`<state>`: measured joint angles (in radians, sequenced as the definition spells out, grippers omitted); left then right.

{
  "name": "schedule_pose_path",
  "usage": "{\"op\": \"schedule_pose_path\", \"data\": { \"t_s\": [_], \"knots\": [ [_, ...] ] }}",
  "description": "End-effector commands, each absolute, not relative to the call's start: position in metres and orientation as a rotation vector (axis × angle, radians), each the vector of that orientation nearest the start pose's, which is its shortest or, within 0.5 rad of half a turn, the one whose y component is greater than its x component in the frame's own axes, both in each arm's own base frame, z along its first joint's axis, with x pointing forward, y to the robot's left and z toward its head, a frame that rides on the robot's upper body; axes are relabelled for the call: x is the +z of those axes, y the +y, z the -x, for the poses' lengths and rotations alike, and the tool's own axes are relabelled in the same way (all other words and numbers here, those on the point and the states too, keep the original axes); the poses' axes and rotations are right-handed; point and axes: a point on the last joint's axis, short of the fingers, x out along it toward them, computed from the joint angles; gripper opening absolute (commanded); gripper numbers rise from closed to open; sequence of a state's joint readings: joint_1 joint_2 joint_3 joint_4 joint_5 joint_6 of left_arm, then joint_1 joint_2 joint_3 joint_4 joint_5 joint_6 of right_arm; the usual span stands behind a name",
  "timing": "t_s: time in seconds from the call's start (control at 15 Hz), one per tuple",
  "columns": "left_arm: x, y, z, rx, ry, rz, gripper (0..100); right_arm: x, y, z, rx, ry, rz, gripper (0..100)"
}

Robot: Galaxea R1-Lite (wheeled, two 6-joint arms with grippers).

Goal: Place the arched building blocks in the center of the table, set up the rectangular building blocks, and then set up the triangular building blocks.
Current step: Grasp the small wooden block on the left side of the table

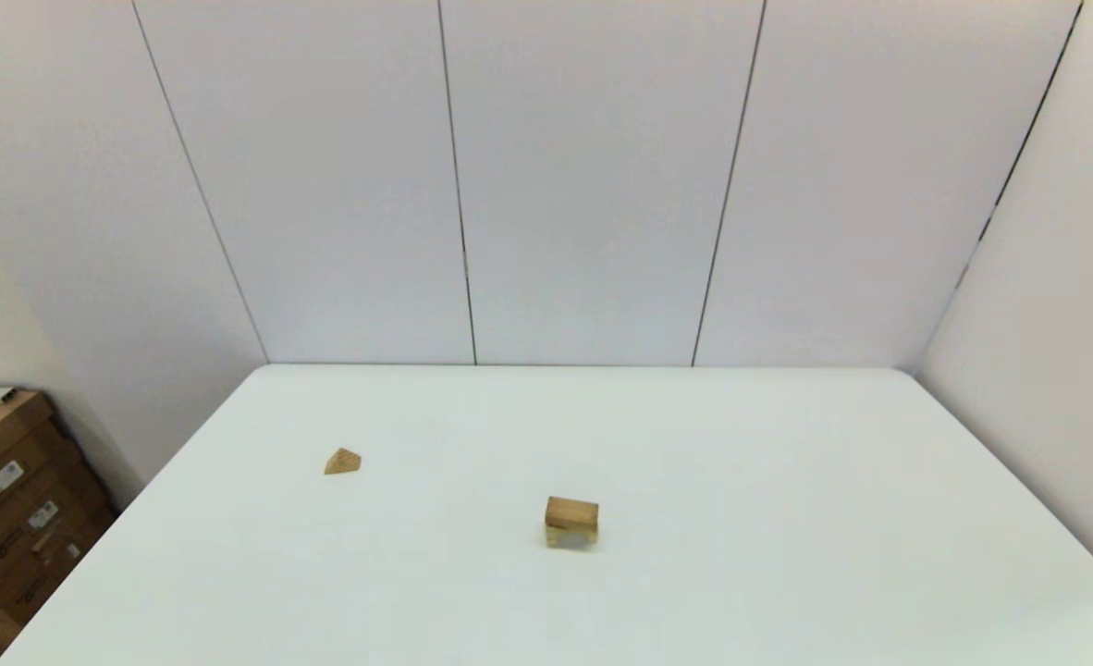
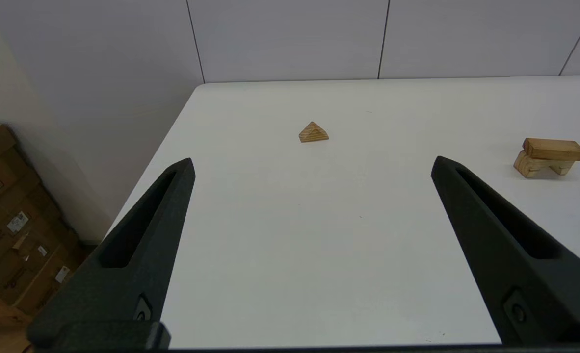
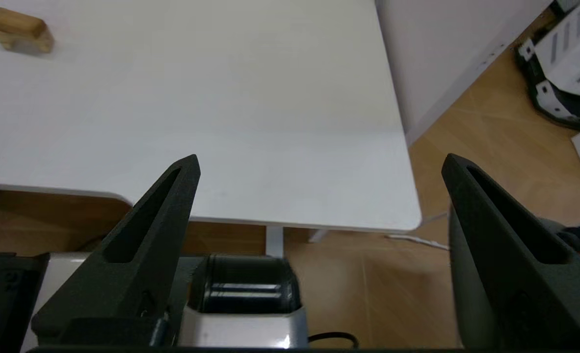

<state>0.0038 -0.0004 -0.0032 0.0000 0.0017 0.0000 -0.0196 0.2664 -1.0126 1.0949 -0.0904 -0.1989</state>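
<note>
While bar (image 1: 571, 512) tops arch (image 1: 571, 536), its cut-out blurs.

Count, wooden blocks on the table (image 1: 750, 481): three in all.

- Arched block (image 2: 535, 165): one, near the table's middle, standing on its two short legs.
- Rectangular bar (image 1: 571, 511): one, lying flat across the top of the arched block.
- Triangular wedge (image 1: 342, 461): one, alone, left of and a little farther back than the stacked pair, well apart from it.

Cardboard boxes (image 1: 10, 499): several stacked on the floor off the table's left edge; exact number cannot be told.
</note>
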Motion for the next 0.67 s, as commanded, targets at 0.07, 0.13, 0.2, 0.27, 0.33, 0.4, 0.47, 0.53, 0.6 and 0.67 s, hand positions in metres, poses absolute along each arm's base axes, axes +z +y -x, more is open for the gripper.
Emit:
{"op": "schedule_pose_path", "data": {
  "t_s": [0.07,0.13,0.2,0.27,0.33,0.4,0.47,0.53,0.6,0.67],
  "knots": [
    [0.076,0.000,0.023,0.006,-0.003,0.000,100,0.165,-0.001,0.128,-0.055,0.304,0.189,100],
    [0.076,0.000,0.023,0.006,-0.003,0.000,100,0.154,-0.001,0.122,-0.059,0.273,0.173,100],
    [0.076,0.000,0.023,0.006,-0.003,0.000,100,0.145,-0.001,0.113,-0.068,0.233,0.151,100],
    [0.076,0.000,0.023,0.006,-0.002,0.000,100,0.143,-0.002,0.104,-0.078,0.208,0.098,100],
    [0.076,0.000,0.023,0.006,-0.003,0.000,100,0.142,-0.001,0.096,-0.079,0.167,0.029,100],
    [0.076,0.000,0.023,0.006,-0.003,0.000,100,0.135,-0.002,0.086,-0.085,0.166,0.019,100],
    [0.076,0.000,0.023,0.006,-0.003,0.000,100,0.119,-0.002,0.071,-0.089,0.203,0.022,100],
    [0.076,0.000,0.023,0.006,-0.003,0.000,100,0.108,-0.002,0.061,-0.084,0.211,0.024,100],
    [0.076,0.000,0.023,0.006,0.000,0.000,100,0.101,-0.001,0.053,-0.072,0.205,0.024,100],
    [0.076,0.000,0.023,0.008,0.000,-0.002,100,0.093,-0.001,0.048,-0.052,0.217,0.022,100]
  ]
}}
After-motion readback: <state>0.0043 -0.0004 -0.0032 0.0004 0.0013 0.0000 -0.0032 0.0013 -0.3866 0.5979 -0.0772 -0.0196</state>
